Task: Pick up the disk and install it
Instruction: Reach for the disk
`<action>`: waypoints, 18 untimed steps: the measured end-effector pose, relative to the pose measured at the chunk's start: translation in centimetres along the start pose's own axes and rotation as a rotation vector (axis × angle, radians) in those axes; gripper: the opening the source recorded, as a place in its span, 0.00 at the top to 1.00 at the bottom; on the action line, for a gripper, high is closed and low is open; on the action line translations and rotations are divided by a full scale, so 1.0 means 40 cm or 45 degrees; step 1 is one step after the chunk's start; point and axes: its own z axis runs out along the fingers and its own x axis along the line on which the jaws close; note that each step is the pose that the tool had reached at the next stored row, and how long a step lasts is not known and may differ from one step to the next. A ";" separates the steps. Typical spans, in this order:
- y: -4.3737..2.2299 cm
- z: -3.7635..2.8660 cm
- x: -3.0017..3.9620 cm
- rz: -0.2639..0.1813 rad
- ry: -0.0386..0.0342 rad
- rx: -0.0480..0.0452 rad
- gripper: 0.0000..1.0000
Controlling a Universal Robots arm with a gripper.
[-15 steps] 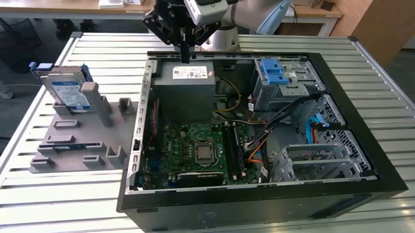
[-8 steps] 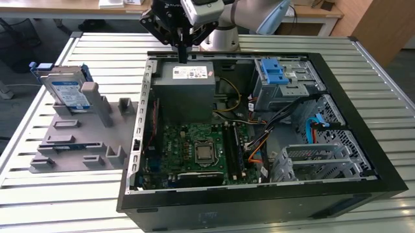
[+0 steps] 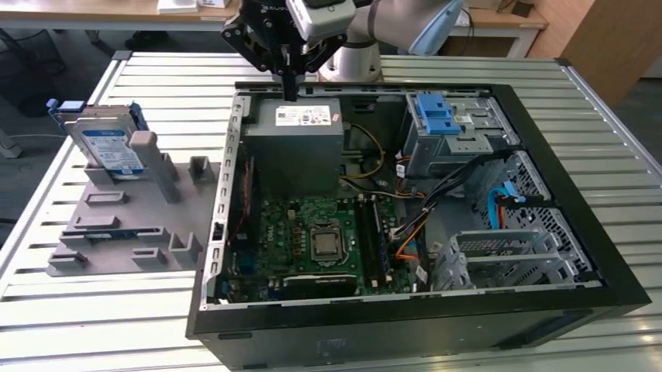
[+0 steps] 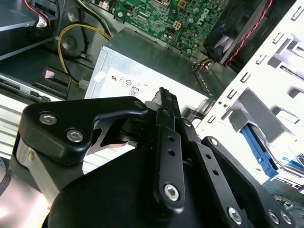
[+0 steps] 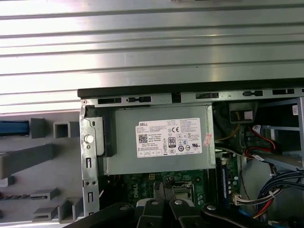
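Observation:
The disk (image 3: 108,147), a silver drive with a white-and-blue label in a blue carrier, stands on edge in the grey holder (image 3: 124,225) at the exterior view's left, outside the computer case. My gripper (image 3: 290,84) hangs over the case's back edge, just above the grey power supply box (image 3: 298,147), well to the right of the disk. Its fingers are shut together with nothing between them, as both wrist views show (image 4: 164,97) (image 5: 164,184). A strip of the disk's blue carrier (image 5: 14,127) shows in the first wrist view.
The open black computer case (image 3: 579,209) lies on a slatted metal table (image 3: 104,325). Inside are the green motherboard (image 3: 310,240), loose cables (image 3: 455,186), a drive cage with a blue latch bracket (image 3: 439,116) and a second metal cage (image 3: 507,256).

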 end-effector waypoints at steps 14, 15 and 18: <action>-0.001 0.000 0.007 0.000 0.0000 0.000 0.89; -0.001 0.000 0.007 0.000 0.0000 0.000 0.89; -0.001 0.000 0.010 0.000 0.0001 0.000 0.89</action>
